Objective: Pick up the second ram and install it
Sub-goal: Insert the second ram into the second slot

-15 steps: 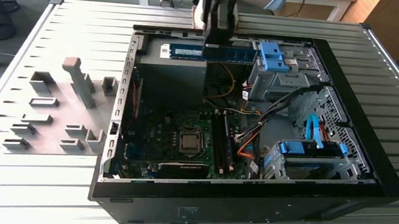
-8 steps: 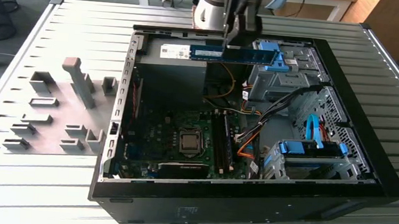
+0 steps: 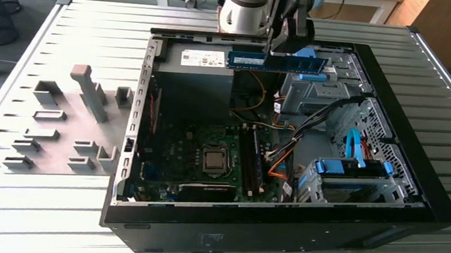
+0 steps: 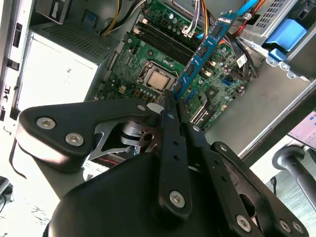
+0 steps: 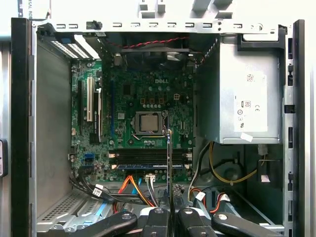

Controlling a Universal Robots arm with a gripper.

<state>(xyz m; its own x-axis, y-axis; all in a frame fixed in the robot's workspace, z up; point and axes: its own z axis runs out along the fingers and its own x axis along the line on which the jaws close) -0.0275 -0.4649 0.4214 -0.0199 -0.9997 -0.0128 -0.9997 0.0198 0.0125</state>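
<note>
You have the second ram (image 3: 277, 63) pinched in the end effector (image 3: 288, 51), whose fingers (image 4: 170, 128) are drawn narrow onto the stick's thin faces. In the exterior view the stick hangs level in the air above the far end of the open computer case (image 3: 415, 177), beside the power supply (image 3: 202, 58) and clear of everything below it. In the second wrist view you see its blue-green face with a row of black chips. In the first wrist view it shows edge-on as a thin dark line running out from the fingertips over the motherboard (image 5: 148, 98).

The processor sits in its socket (image 5: 147, 122) in the middle of the board, with white lettering printed just beside it. The long memory slots (image 5: 148, 158) lie between the socket and the end effector in that view.

The power supply carries a white label (image 5: 248, 109) with printed marks, and a second white sticker shows on the stick in the exterior view. Pale grey holder blocks (image 3: 91, 92) stand on the slatted metal tabletop (image 3: 57, 210) at the exterior view's left of the case.
</note>
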